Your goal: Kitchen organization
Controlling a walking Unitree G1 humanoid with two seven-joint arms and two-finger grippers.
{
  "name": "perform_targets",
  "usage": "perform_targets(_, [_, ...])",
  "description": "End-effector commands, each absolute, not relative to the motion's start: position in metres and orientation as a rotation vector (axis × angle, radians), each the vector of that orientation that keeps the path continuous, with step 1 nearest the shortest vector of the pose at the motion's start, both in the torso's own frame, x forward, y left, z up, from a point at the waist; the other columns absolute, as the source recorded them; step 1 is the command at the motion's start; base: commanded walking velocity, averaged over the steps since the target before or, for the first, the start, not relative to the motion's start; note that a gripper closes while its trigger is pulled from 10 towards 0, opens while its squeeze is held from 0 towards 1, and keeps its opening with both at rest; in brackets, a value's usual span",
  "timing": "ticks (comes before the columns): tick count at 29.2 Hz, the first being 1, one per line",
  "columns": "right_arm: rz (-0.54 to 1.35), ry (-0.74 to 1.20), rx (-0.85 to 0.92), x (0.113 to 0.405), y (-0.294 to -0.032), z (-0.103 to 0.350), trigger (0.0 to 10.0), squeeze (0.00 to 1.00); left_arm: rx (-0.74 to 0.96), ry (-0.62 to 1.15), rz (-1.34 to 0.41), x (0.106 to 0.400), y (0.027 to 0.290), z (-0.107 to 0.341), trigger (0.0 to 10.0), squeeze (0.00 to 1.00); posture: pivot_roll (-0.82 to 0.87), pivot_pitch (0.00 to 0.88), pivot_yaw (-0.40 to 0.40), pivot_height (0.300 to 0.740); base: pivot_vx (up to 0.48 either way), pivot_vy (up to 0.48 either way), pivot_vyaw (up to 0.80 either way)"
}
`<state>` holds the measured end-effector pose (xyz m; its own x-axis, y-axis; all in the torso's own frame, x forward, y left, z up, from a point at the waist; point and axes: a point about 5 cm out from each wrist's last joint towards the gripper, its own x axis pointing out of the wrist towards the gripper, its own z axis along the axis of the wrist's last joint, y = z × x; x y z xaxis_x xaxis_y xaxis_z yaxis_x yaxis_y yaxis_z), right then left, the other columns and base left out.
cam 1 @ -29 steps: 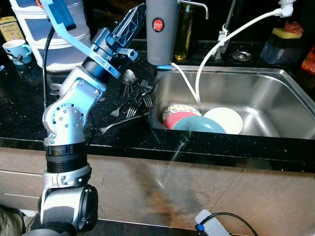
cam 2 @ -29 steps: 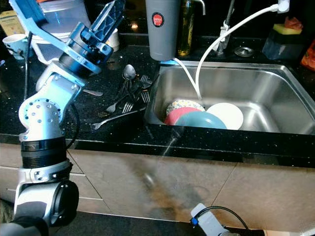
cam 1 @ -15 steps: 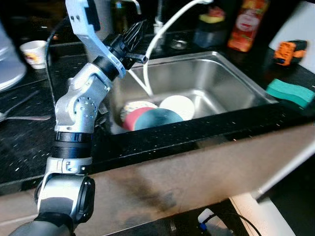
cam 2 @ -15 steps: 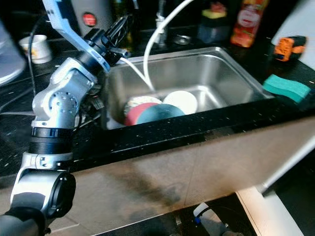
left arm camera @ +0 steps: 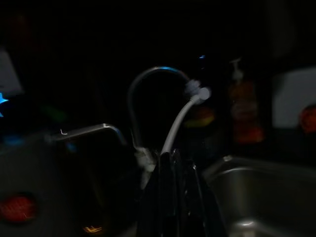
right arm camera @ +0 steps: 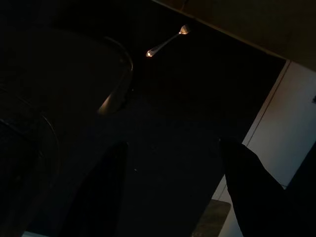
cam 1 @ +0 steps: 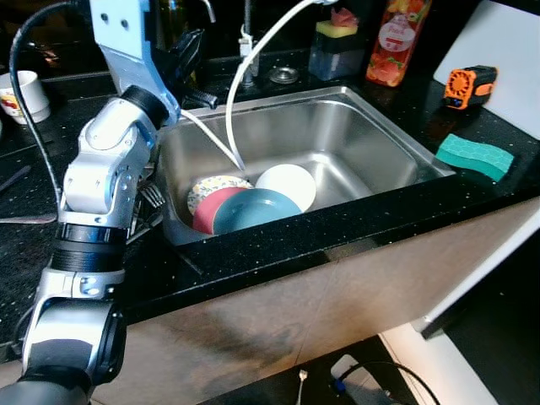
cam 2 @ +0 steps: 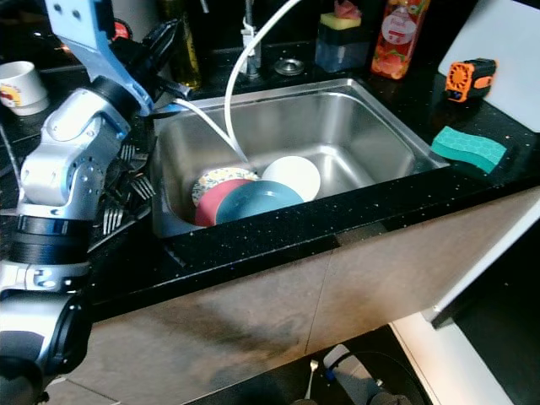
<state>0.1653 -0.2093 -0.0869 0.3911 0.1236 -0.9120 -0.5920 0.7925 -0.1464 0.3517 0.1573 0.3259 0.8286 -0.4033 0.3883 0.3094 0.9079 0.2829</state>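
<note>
A: We are viewing the left gripper (cam 1: 187,52) first: its 2 black fingers are lying pressed together, gripping nothing, raised over the counter at the sink's back-left corner. The right gripper (right arm camera: 173,182) is hanging idle with its fingers spread apart, above a dark floor where a spoon (right arm camera: 165,42) is lying.

B: What are we noting as changed?

A: Our view is swinging rightward compared with 1 second ago. The cutlery (cam 2: 126,190) on the counter is sliding toward the frame edge, while a green sponge (cam 1: 474,155) and an orange-and-black tool (cam 1: 467,84) are coming into sight. We are judging that the robot is turning to survey the sink (cam 1: 388,139) side, with nothing yet picked up.

B: And the task's things?

A: 4 plates (cam 1: 253,198) are leaning together in the sink, beneath a white hose (cam 1: 253,59).

B: Any writing?

A: The red bottle (cam 1: 395,38) is carrying a label, and the cup (cam 2: 21,84) a print; we are finding both too small to read.
</note>
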Motion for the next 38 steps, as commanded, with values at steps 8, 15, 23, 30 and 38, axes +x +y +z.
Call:
perform_targets(8, [0.496, 1.089, -0.507, 0.164, -0.207, -0.088, 10.0, 0.0, 0.685, -0.208, -0.254, 0.346, 0.193, 0.309, 10.0, 0.0, 0.04, 0.0, 0.032, 0.74, 0.0, 0.0, 0.0])
perform_targets(15, [0.502, 1.092, -0.511, 0.164, -0.207, -0.088, 10.0, 0.0, 0.768, 0.067, -0.301, 0.327, 0.21, 0.28, 10.0, 1.0, 0.05, 0.0, 0.027, 0.74, 0.0, 0.0, 0.0])
perform_targets(23, [0.51, 1.093, -0.515, 0.165, -0.206, -0.088, 10.0, 0.0, 0.882, 0.259, -0.229, 0.316, 0.251, 0.268, 10.0, 1.0, 0.06, 0.0, 0.028, 0.74, 0.0, 0.0, 0.0])
perform_targets(30, [0.507, 1.09, -0.514, 0.166, -0.206, -0.087, 10.0, 0.0, 0.66, 0.213, -0.212, 0.323, 0.24, 0.263, 10.0, 1.0, 0.05, 0.0, 0.03, 0.74, 0.0, 0.0, 0.0])
perform_targets(38, [0.504, 1.088, -0.515, 0.167, -0.207, -0.087, 10.0, 0.0, 0.434, 0.265, -0.153, 0.337, 0.237, 0.237, 10.0, 0.0, 0.05, 0.0, 0.027, 0.74, 0.0, 0.0, 0.0])
